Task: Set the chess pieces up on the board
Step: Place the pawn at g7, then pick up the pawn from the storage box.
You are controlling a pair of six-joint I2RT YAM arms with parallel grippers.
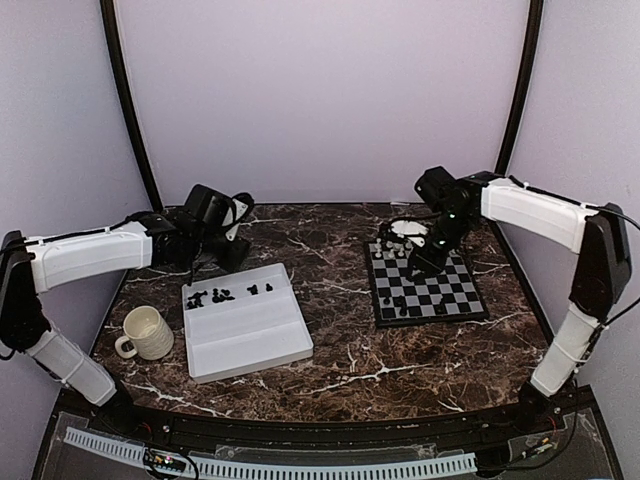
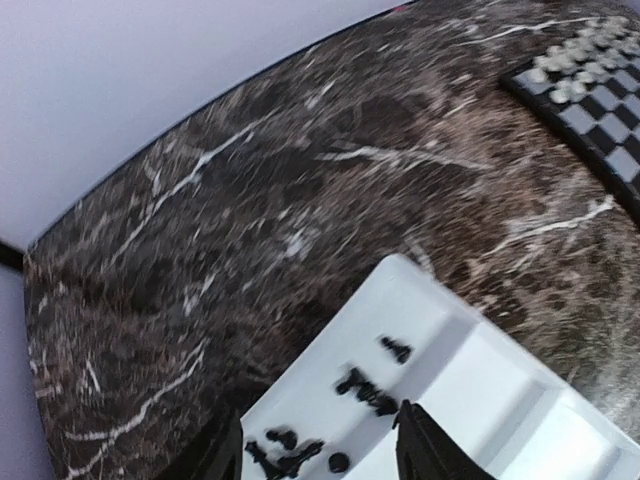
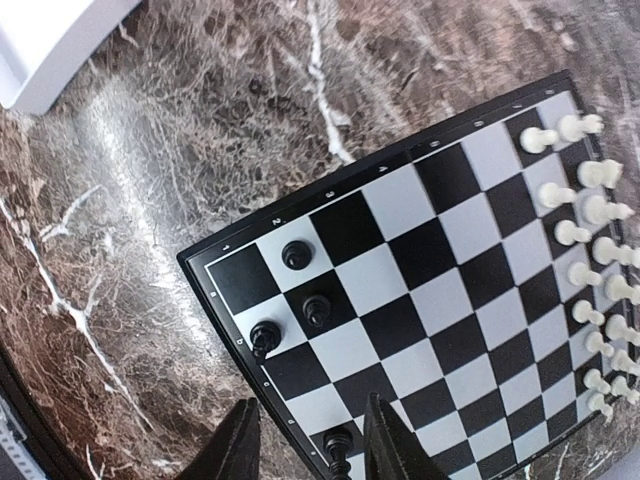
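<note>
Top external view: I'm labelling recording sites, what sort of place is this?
Likely a lab test booth: plain lilac walls, a marble-pattern table, and two robot arms bolted at its near edge.

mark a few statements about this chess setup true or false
1. The white tray holds black chess pieces. True.
2. The white chess pieces lie in the tray. False: they stand along one edge of the chessboard.
3. The mug stands right of the chessboard. False: it stands left of the tray.
4. The right claw is over the chessboard. True.
5. The left claw grips a piece. False: it is open and empty above the tray.
</note>
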